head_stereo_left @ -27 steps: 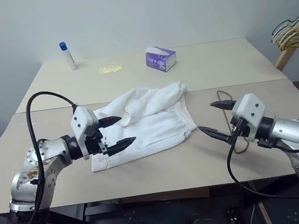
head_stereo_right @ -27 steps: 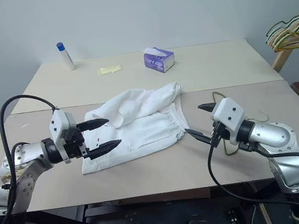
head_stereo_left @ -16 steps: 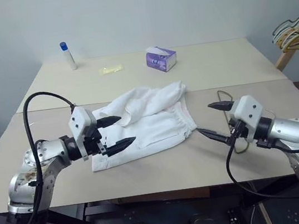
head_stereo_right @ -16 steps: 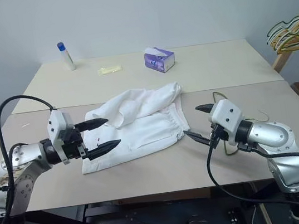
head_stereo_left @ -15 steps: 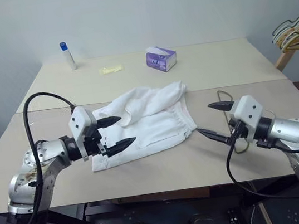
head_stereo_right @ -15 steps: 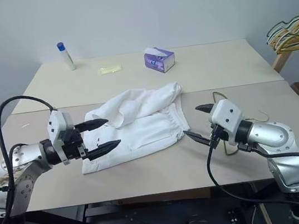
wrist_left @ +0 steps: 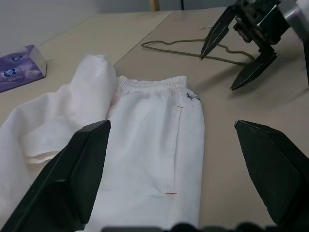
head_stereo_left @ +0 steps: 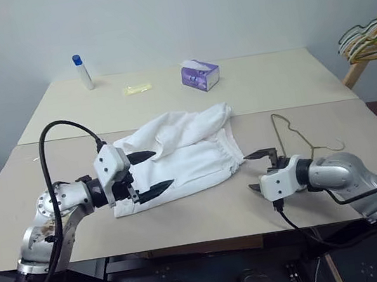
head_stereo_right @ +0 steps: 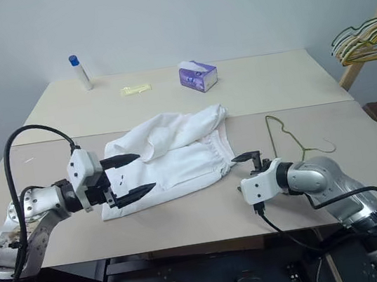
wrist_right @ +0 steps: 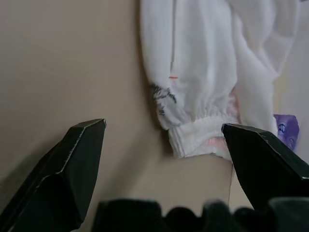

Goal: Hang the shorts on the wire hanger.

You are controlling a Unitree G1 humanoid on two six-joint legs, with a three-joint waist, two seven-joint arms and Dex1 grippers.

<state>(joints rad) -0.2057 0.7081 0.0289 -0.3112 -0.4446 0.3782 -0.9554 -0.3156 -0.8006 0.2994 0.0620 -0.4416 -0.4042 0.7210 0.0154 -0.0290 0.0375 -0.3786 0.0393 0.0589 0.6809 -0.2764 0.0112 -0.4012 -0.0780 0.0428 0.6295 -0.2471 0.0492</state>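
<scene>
Both pairs of fingers stand spread and empty. The right gripper (head_stereo_left: 257, 170) has dropped low and swung in beside the waistband of the shorts (head_stereo_left: 177, 158), uncovering the wire hanger (head_stereo_left: 295, 133) behind it; the left gripper (head_stereo_left: 148, 172) hovers over the hem. A grasp looks imminent.

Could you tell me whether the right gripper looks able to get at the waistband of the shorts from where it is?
Probably yes: the open right gripper faces the shorts, with bare table between.
</scene>
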